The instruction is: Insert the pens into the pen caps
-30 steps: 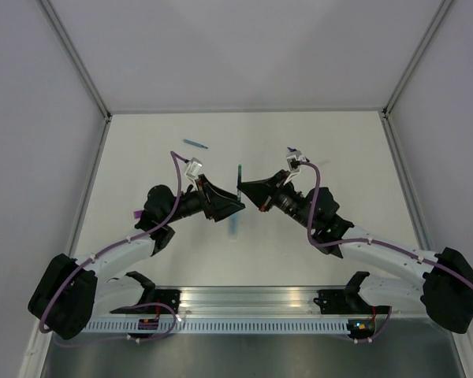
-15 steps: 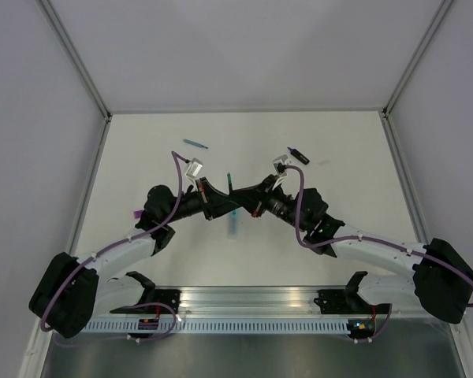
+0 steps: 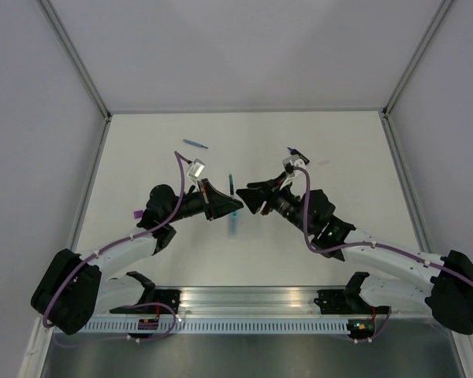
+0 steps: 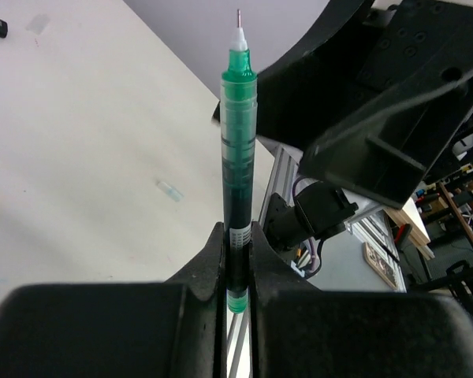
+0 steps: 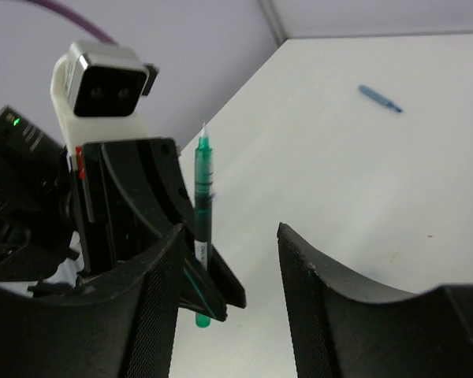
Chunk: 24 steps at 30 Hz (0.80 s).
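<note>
Green pen [image 4: 238, 157] clamped near its lower end in left claw [image 4: 238, 246], tip pointed up, held above mid worktop [image 3: 142, 157], right claw [image 5: 227, 253] spread wide just right of it, blue pen [image 3: 195, 144] laid flat far left.

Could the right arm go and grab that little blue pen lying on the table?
Probably yes. The right gripper is open and empty, and the blue pen lies alone on bare table. The left gripper, shut on the green pen, sits close by, so it would have to steer round it.
</note>
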{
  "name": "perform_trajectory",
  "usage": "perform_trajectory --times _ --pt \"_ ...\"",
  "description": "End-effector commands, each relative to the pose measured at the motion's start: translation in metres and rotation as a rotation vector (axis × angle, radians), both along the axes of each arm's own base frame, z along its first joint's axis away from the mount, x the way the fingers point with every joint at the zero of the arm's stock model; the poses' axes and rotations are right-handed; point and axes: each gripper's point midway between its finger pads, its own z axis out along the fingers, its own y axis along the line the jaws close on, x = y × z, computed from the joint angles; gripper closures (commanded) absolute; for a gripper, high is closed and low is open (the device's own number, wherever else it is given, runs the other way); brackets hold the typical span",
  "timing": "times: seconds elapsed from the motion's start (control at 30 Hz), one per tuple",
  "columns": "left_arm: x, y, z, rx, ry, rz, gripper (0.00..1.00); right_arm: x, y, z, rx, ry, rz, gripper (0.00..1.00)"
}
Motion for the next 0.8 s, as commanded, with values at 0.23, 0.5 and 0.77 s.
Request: perform_trajectory --times 0.23,0.5,0.77 --pt "0.010 0.002 0.007 0.023 -0.032 0.053 0.98 0.059 -0.155 0.019 -0.053 0.069 -0.828 0.37" --pt "0.013 0.003 0.001 0.039 0.001 0.074 0.98 0.149 -0.256 -0.068 -0.127 0.458 -1.159 0.34" --pt "0.014 0.003 0.001 0.037 0.015 0.080 0.98 0.213 -0.301 -0.170 -0.141 0.936 -1.259 0.40"
